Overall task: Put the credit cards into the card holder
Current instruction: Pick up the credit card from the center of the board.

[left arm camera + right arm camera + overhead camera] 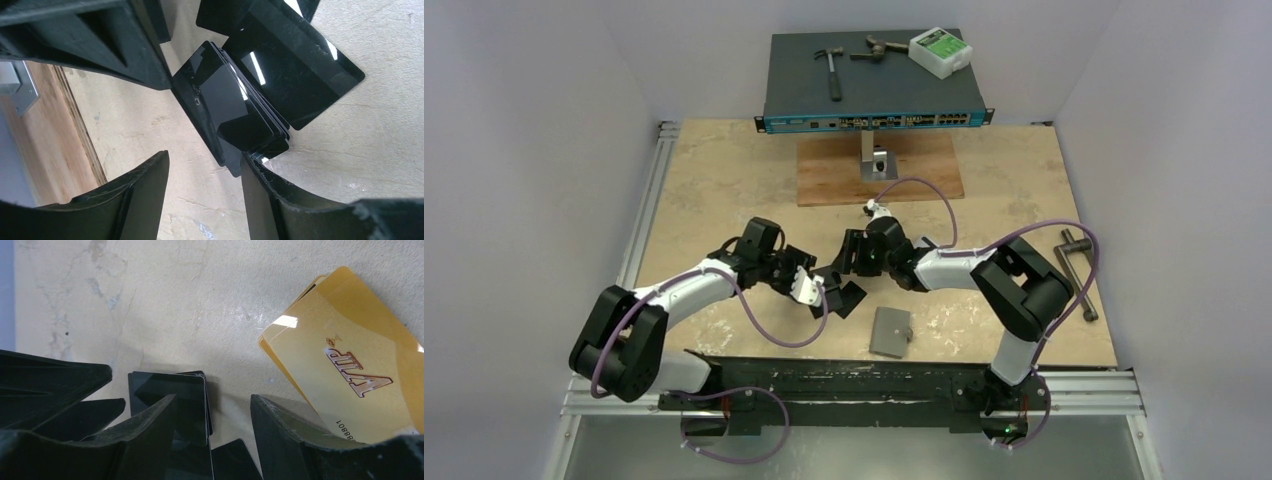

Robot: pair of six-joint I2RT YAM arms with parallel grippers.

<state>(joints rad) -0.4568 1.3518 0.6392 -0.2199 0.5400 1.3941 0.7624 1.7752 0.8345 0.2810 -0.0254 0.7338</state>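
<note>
Credit cards point(345, 355), gold and overlapped, lie flat on the table point(200, 300) beside the right gripper point(212, 400), whose jaws stand apart, empty. A fanned black stack point(235, 110) sits before the left gripper point(205, 155), likewise unclenched. The grey card holder point(890, 331) lies apart, near the table's edge.

- Beige, mottled stone-look tabletop point(165, 300) fills the upper frame, with grey smudges at upper left.
- Glossy orange-yellow plastic cards point(350, 340) on the right: at least two, stacked slightly offset and lying at an angle. The top card bears red-brown "VIP" lettering, upside down from here, and small dark digits near its lower edge.
- Right gripper point(214, 399): two dark plastic fingers point(150, 440) rise from the bottom edge and stand apart, with the black cards' edge and some tabletop between the tips. The finger at frame right covers the yellow cards' lower corner.
- Stack of thin glossy black cards point(192, 385), bottom centre, with rounded corners, partly behind the finger at frame left. Contact not determinable.
- Black angular plastic part point(50, 385) at the left edge; identity unclear.
</note>
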